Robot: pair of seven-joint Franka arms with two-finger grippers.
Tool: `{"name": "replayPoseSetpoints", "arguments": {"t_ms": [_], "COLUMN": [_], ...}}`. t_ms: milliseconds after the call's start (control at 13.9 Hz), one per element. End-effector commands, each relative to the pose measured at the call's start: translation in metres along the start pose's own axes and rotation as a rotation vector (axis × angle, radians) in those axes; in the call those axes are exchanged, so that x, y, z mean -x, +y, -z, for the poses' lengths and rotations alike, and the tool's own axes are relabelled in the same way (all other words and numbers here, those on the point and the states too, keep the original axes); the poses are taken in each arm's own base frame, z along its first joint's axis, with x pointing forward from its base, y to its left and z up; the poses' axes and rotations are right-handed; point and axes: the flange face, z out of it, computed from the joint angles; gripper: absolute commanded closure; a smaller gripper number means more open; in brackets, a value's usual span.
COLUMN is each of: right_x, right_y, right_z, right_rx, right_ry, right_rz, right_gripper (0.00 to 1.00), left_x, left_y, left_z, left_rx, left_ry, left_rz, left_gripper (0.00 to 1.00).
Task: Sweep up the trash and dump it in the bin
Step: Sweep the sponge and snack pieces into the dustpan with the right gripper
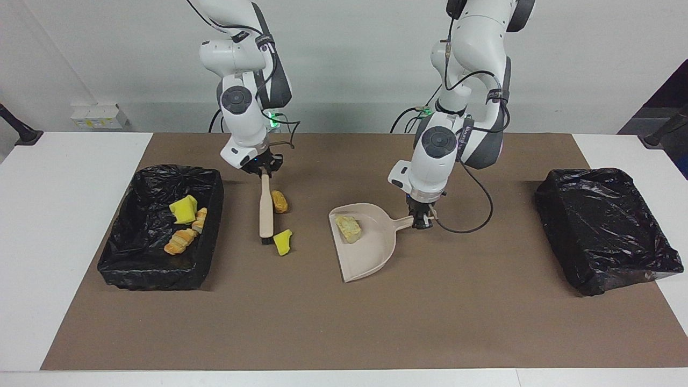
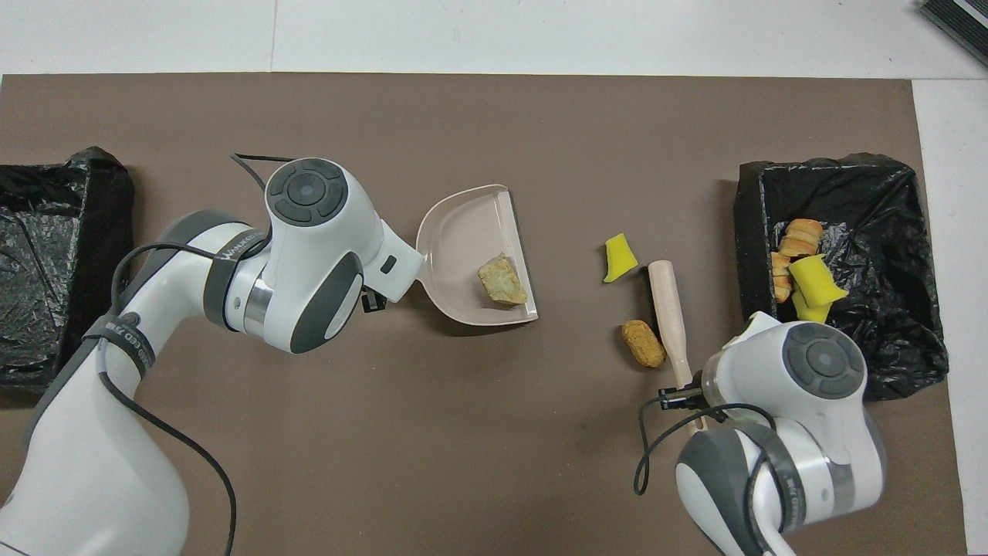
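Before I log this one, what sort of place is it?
Probably a robotics lab: two arms at a white table with a brown mat, bag-lined bins, plain wall, staged trash.
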Motion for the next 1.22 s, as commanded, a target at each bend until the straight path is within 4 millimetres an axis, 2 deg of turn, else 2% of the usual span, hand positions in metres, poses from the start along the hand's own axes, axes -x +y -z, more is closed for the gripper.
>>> {"name": "replayPoseSetpoints", "arguments": {"t_ms": [0,144,288,360,504,576,648,720,792,936,1080,1152], "right_x": [-0.053,-0.08,-0.09,-0.087,-0.067,-0.054,-0.044,-0.04,-0.034,-0.017,0.009,0.019], "right_y": [-0.042,-0.083,-0.134,-0.152,-0.192,-0.206,-0.215,-0.207,-0.194,-0.153,-0.121,-0.102], "right_z": [0.005,0.004,0.021,0.027,0.028,0.029,0.041,0.05,0.068,0.095,0.093,0.085], "right_rx": [-0.057,-0.079,-0.106,-0.111,-0.105,-0.098,-0.102,-0.091,-0.074,-0.034,0.001,0.015], "right_ry": [0.006,0.014,0.044,0.038,0.032,0.032,0.048,0.037,0.024,-0.017,-0.043,-0.053], "right_rz": [0.005,-0.007,-0.027,-0.033,-0.027,-0.012,-0.009,-0.018,-0.022,-0.047,-0.039,-0.065], "right_gripper": [1.0,1.0,1.0,1.0,1.0,1.0,1.0,1.0,1.0,1.0,1.0,1.0], "left_x": [0.003,0.0,0.0,-0.001,-0.001,-0.002,-0.001,0.001,0.002,0.011,0.02,0.021], "left_y": [0.016,0.018,0.018,0.018,0.017,0.016,0.013,0.01,0.008,0.004,0.001,0.004], "left_z": [-0.002,-0.006,-0.009,-0.011,-0.012,-0.012,-0.013,-0.014,-0.011,-0.002,0.013,0.015], "left_rx": [0.006,0.006,0.004,0.007,0.001,-0.009,-0.019,-0.025,-0.03,-0.033,-0.042,-0.03], "left_ry": [-0.047,-0.046,-0.043,-0.045,-0.039,-0.029,-0.016,-0.009,-0.006,-0.006,-0.003,-0.014], "left_rz": [0.011,0.021,0.028,0.027,0.033,0.039,0.044,0.048,0.041,0.046,0.018,0.018], "left_gripper": [1.0,1.0,1.0,1.0,1.0,1.0,1.0,1.0,1.0,1.0,1.0,1.0]}}
